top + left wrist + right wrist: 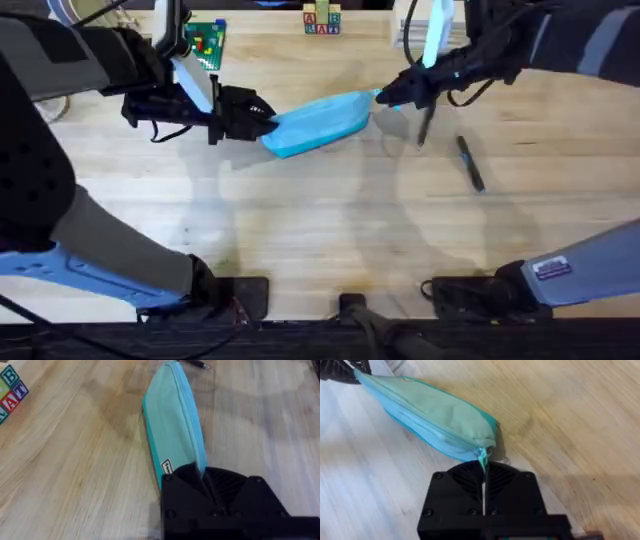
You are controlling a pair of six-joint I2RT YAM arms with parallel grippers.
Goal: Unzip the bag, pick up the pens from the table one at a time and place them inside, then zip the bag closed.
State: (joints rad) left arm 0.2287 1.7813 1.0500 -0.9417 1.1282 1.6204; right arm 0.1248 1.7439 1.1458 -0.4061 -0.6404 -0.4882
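The light blue bag [318, 124] lies slanted on the table [330, 230], held between both arms. My left gripper [268, 122] is shut on the bag's left end, and the left wrist view shows the bag [172, 425] running away from the left gripper [200, 479]. My right gripper [385, 97] is shut on the zipper pull at the right end; the right wrist view shows the pull [482, 455] pinched in the right gripper [483, 471]. The zipper looks closed along the bag [435, 410]. Two dark pens [424, 125] [470, 162] lie on the table to the bag's right.
Lettered toy blocks [322, 20] [10, 390] stand at the table's far edge. A green brick plate [205, 40] sits at the back left, behind the left arm. A white object [425, 30] is at the back right. Bare wood stretches across the near half.
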